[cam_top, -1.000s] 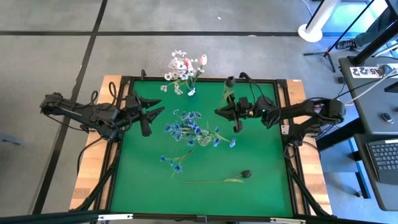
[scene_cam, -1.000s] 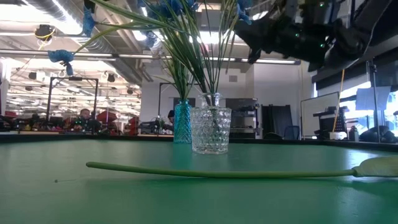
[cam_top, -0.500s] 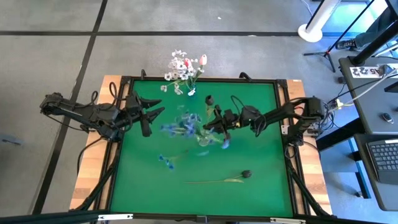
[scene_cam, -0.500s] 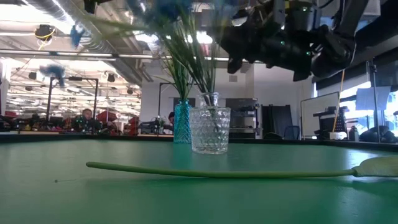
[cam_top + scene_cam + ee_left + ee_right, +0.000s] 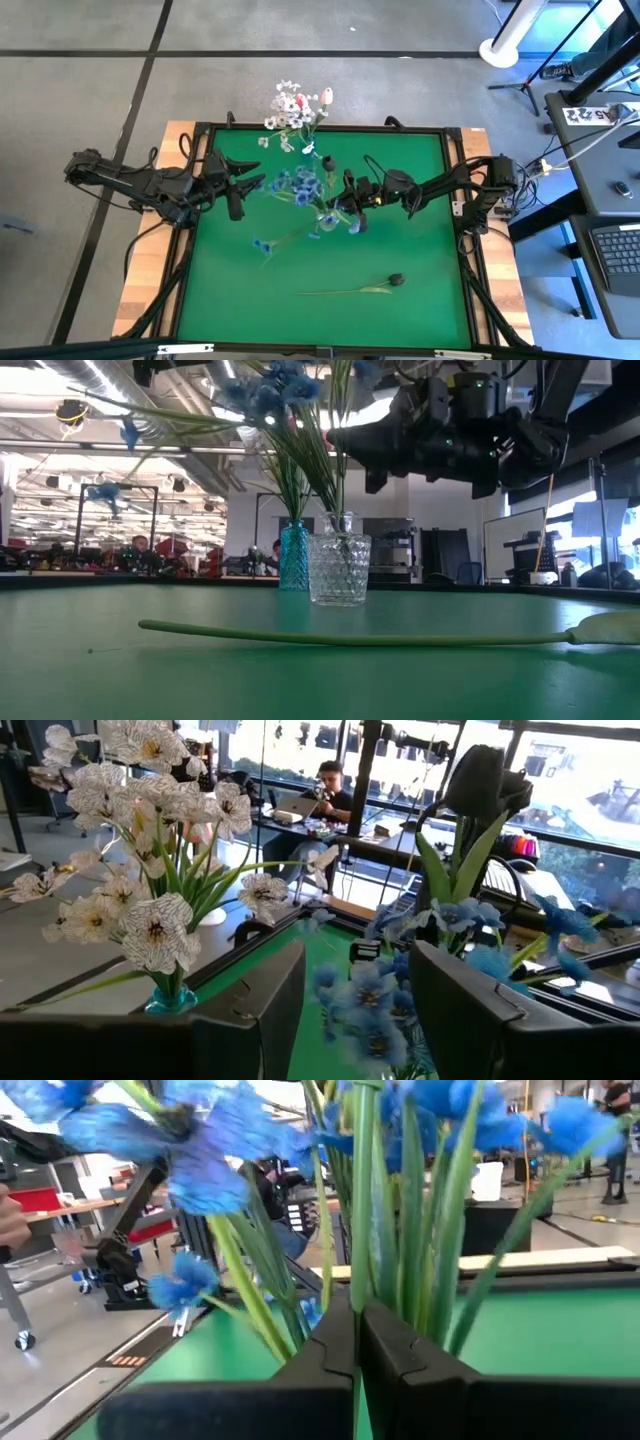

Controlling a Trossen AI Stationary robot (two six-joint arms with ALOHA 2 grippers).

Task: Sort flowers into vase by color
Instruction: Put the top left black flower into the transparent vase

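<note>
My right gripper [image 5: 345, 207] is shut on a flower with a dark bud [image 5: 328, 162] and stands among the blue blossoms [image 5: 300, 190], just above the clear glass vase [image 5: 340, 568] that holds their stems. In the left wrist view the dark bud [image 5: 482, 778] rises above the blue blossoms [image 5: 385, 995]. White blossoms and a pink tulip [image 5: 326, 97] stand in a teal vase [image 5: 293, 556] at the table's far edge. A second dark-bud flower [image 5: 395, 280] lies flat on the green mat. My left gripper [image 5: 252, 183] waits open near the left edge. My right gripper pinches the flower's thin green stem [image 5: 358, 1270] between its two fingers [image 5: 325, 1345], coming in roughly level from the table's right, fingers across the stem. The stem stands upright with the bud above; its lower end is hidden among the blue flowers' stems.
The lying flower's stem [image 5: 350, 636] stretches across the near half of the mat. Two vases stand close together toward the far middle. The table has a raised black frame [image 5: 200, 130]. People and desks show in the room beyond.
My right gripper has moved toward the table's left, carrying the dark-bud flower from right of the clear vase into the blue bouquet. The blue blossoms have been pushed and swayed toward the left and far side; the vase has stayed in place.
</note>
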